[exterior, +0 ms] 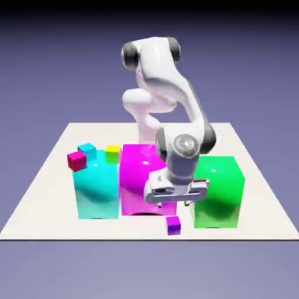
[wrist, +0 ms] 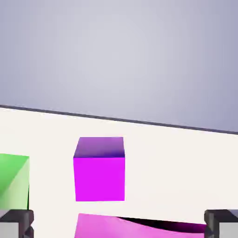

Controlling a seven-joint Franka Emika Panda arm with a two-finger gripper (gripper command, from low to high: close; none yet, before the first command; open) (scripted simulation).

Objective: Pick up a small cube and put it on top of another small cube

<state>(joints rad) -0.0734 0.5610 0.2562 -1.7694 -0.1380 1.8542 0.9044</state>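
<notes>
Below the hand (exterior: pixel 175 201), just in front of it on the white bench (exterior: pixel 47 193), one small purple cube (exterior: pixel 173 225) is seen, untouched; the fingers (wrist: pixel 16 223) are spread wide apart with nothing between them. Three big blocks are counted behind the hand: cyan (exterior: pixel 96 190), magenta (exterior: pixel 140 178), green (exterior: pixel 219 193). Three more small cubes sit well off to its side: crimson (exterior: pixel 76 160), cyan (exterior: pixel 87 151), yellow-green (exterior: pixel 113 154). No containers are present. These three are shown only by the exterior view.
</notes>
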